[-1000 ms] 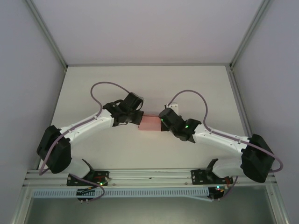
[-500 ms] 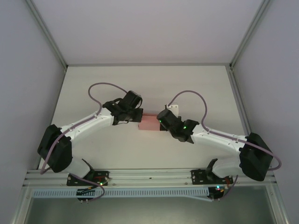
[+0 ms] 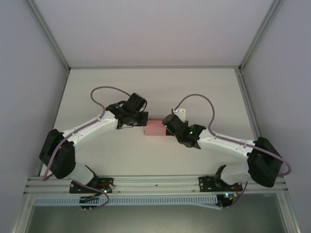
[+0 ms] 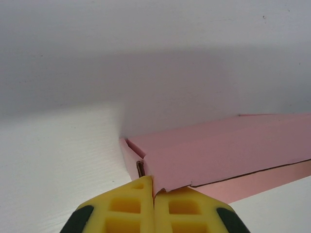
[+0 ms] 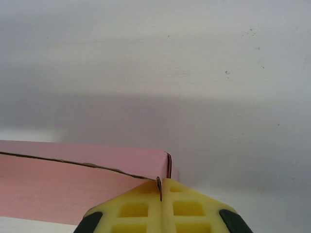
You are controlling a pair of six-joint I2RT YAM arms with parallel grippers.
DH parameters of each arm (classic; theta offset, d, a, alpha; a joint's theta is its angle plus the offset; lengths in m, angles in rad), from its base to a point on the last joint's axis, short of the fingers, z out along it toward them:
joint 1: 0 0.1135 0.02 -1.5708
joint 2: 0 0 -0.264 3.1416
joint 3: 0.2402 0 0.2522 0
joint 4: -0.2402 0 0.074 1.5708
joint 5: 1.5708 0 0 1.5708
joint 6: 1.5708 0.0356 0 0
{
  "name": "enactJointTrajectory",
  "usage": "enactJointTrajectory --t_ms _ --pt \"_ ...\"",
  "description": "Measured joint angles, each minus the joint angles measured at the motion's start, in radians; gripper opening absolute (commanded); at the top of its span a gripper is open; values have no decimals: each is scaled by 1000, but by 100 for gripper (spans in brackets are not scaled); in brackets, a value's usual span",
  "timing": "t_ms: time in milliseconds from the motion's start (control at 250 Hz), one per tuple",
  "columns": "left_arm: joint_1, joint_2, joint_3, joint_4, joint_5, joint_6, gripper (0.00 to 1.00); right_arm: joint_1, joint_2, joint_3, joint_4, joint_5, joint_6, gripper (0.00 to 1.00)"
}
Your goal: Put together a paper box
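Note:
The paper box is a small pink rectangular box, folded up, lying on the white table between my two arms. My left gripper is at its left end. In the left wrist view the yellow fingers are shut on the box's near left corner, and the pink lid runs off to the right. My right gripper is at the box's right end. Its yellow fingers are shut with a thin edge of the box's corner pinched between them.
White walls close in the table on the left, right and far sides. A metal rail with both arm bases runs along the near edge. Purple cables loop above each forearm. Open table lies beyond the box.
Both grippers and the box between them have stayed in nearly the same place. Both grips are unchanged.

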Motion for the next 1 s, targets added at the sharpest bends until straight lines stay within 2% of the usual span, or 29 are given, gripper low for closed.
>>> enactJointTrajectory --t_ms 315,563,699,827,890,942,1002 --pt "-37 -82 -180 230 -68 -71 0 14 -38 -108 163 28 -5 0" --pt "-151 -124 -301 350 -270 -43 0 63 -61 -207 306 104 -89 0" --pt "-171 -146 -364 443 -315 -27 0 75 -84 -272 413 120 -123 0" --pt "-176 -150 -381 478 -328 -24 0 75 -90 -284 433 119 -134 14" --pt "-177 -150 -381 478 -328 -24 0 76 -95 -276 417 108 -132 27" --pt "-178 -150 -378 477 -328 -21 0 82 -102 -258 381 82 -142 43" --pt "-182 -150 -372 470 -324 -20 0 90 -113 -237 337 56 -135 74"
